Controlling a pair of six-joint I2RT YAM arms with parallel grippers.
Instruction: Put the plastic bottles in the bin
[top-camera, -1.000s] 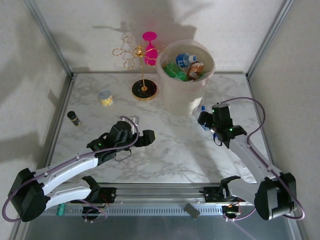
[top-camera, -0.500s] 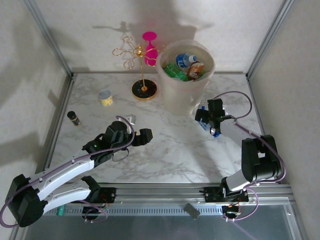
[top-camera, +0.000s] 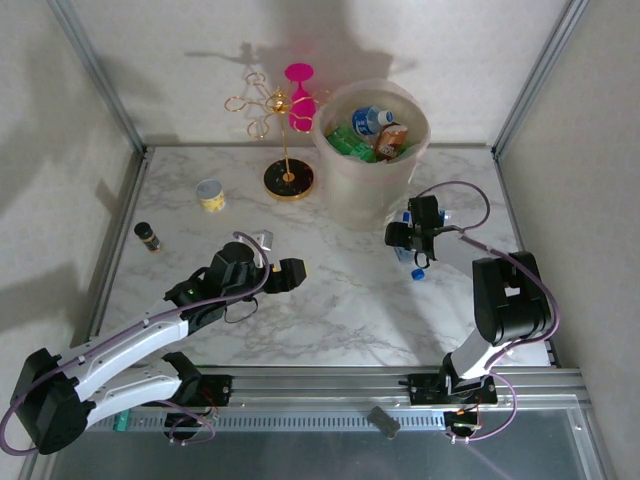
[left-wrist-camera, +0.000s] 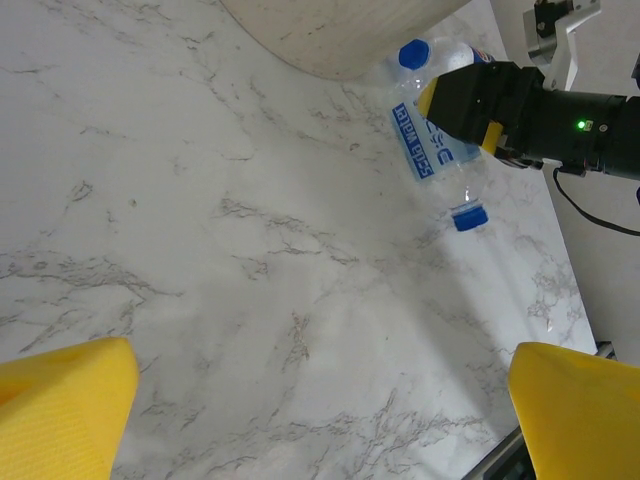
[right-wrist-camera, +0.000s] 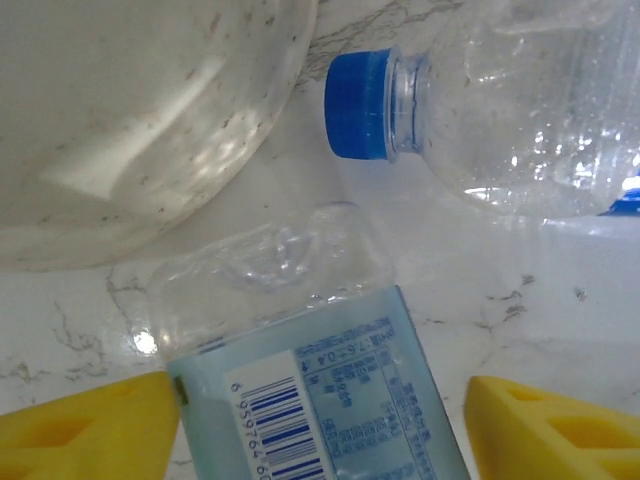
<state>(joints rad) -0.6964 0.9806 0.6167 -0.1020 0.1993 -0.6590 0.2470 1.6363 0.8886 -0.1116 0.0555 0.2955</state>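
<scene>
right end effector (top-camera: 406, 242) is straddling a blue-labelled plastic bottle (left-wrist-camera: 422, 152) lying on the marble surface (top-camera: 340, 300), lower right of the bin (top-camera: 352, 200), jaws half-open, not yet pinching. next it likely needs closing firmly, then lifting over the rim.

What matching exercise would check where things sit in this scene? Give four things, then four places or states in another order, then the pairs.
Things
1. bin
2. blue-label bottle
3. yellow-banded cup
4. gold wire stand

Places or states
A. rises from a round black base
B. lying on the table beside the bin
C. has bottles inside
D. upright, left of the stand

Pairs: 1-C, 2-B, 3-D, 4-A
</scene>
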